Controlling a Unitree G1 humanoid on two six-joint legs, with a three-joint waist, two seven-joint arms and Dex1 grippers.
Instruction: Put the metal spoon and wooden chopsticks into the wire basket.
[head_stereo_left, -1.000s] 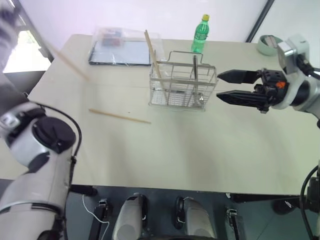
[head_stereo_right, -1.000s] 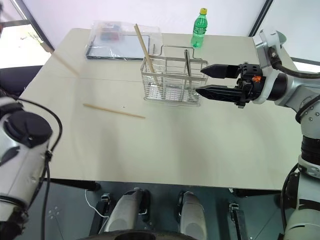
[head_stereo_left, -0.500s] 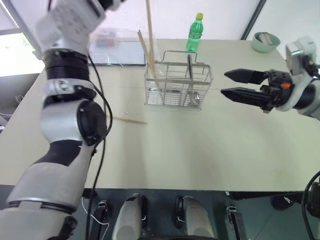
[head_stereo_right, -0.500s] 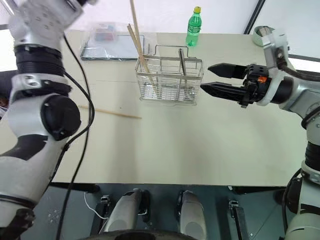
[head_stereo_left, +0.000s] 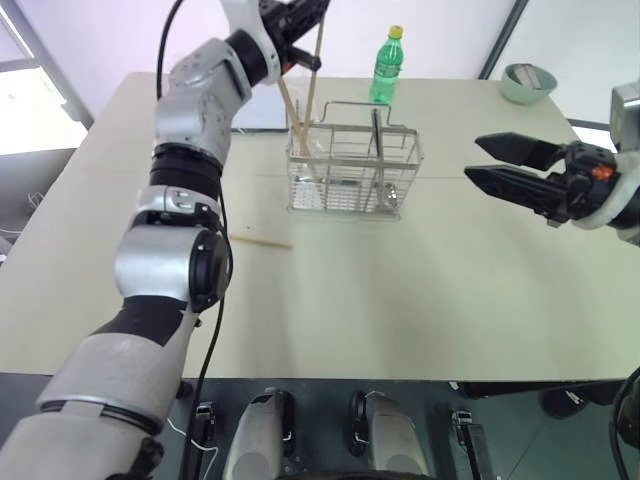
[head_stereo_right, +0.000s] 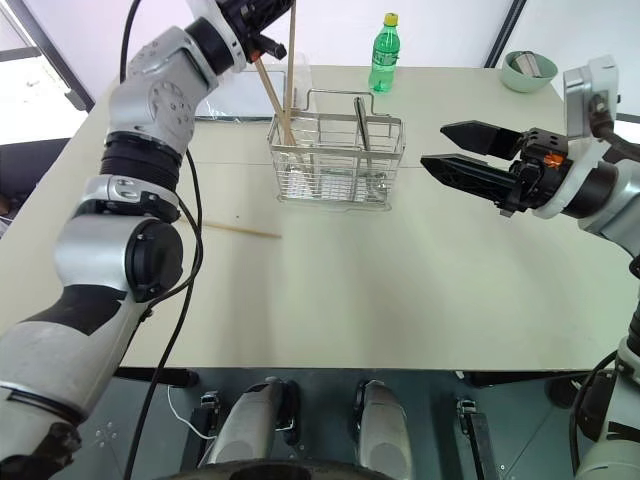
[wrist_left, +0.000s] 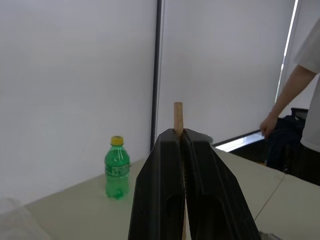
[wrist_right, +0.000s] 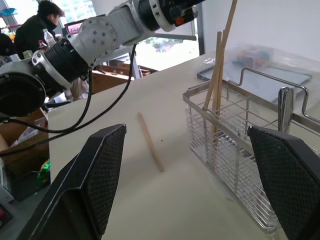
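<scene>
A: What is lying furthest left on the bench?

B: 1 of the wooden chopsticks is lying flat there, well apart from the wire basket and partly hidden behind the left arm.

A: And the left gripper?

B: It is reaching over the basket's left end with its fingers clamped together on another chopstick. That stick is standing nearly upright, its lower end inside the basket's left compartment. The left wrist view is showing the stick's tip poking out between the pressed black fingers.

A: Anything else in that compartment?

B: 1 more chopstick is leaning there at a slant, crossing the held one.

A: Where is the metal spoon?

B: It is standing upright in the basket's right part, handle up.

A: And further right?

B: The right gripper is hovering beside the basket's right end, pointing toward it, fingers spread wide apart and holding nothing. A green bottle is standing behind the basket.
</scene>
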